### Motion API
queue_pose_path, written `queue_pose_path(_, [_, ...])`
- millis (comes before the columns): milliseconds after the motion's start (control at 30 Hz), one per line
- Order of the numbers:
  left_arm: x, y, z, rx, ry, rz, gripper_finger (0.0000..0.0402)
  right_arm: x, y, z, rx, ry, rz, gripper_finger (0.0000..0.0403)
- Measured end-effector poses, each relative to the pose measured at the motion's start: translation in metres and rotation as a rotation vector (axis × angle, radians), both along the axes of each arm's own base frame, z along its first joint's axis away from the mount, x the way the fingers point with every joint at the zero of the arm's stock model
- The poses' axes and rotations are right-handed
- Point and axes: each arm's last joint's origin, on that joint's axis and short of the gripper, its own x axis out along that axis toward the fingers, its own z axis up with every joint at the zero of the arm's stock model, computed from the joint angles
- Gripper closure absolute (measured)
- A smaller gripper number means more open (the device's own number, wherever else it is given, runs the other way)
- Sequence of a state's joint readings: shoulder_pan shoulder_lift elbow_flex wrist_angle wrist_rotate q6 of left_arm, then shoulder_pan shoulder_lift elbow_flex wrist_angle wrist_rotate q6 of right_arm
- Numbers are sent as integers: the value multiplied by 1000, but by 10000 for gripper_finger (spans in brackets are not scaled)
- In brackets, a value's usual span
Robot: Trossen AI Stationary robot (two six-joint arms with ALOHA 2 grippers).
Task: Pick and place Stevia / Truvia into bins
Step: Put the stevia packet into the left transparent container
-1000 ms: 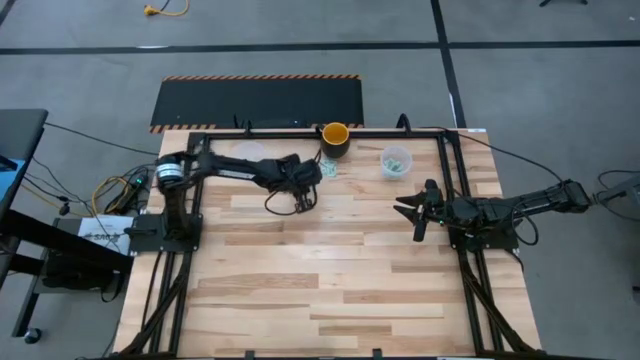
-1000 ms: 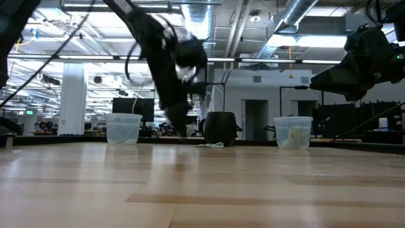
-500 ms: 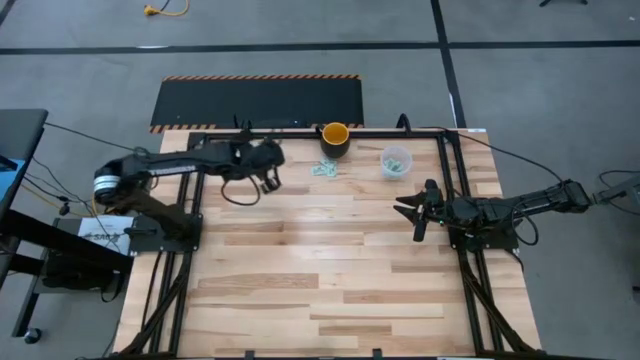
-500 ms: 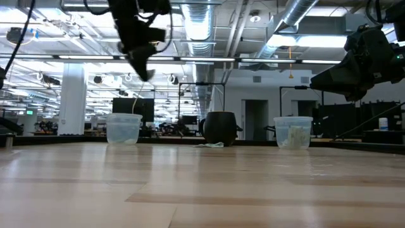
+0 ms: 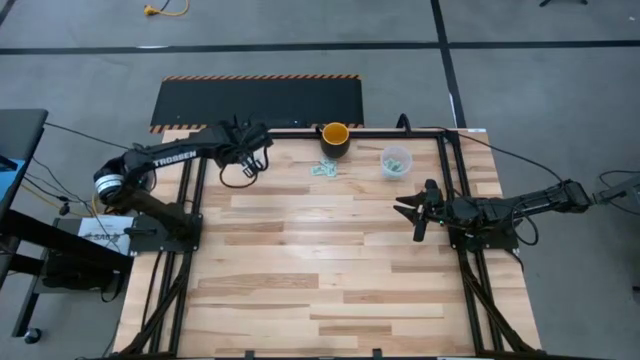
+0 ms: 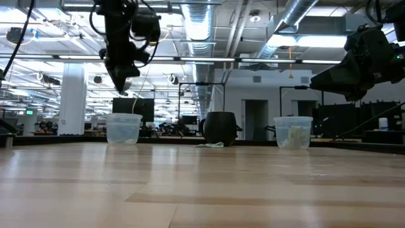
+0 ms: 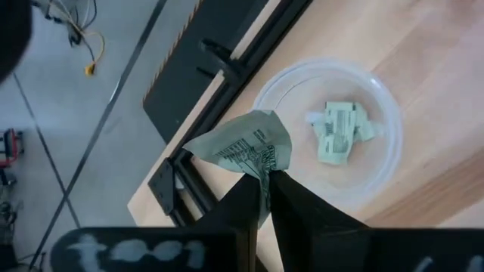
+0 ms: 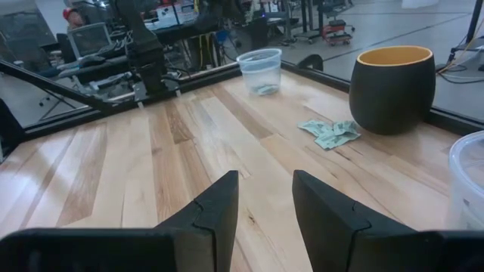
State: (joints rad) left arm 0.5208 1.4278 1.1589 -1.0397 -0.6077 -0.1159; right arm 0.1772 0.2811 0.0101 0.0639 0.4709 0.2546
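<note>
One sachet (image 7: 249, 147) pinched in left gripper (image 7: 263, 198), raised above left bin (image 7: 330, 125).

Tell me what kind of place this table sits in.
Probably a robotics lab or open industrial workspace: exposed ceiling ducts, a bare grey floor around the framed wooden table, and desks with a monitor beyond it.

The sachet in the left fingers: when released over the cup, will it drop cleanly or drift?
The sachet looks crumpled and paper-thin, so probably very light and floppy; it may flutter. The clear cup sits off to one side of the left gripper, so it could miss.
</note>
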Motion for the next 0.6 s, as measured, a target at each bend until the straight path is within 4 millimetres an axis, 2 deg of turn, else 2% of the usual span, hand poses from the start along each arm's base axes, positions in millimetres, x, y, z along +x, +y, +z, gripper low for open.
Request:
queue_pose_path(300, [11, 12, -24, -63, 12, -61, 372, 0, 0, 0, 0, 0, 0, 282])
queue_pose_path(600, [20, 13, -35, -43, 76, -89, 301, 0, 0, 0, 0, 0, 0, 282])
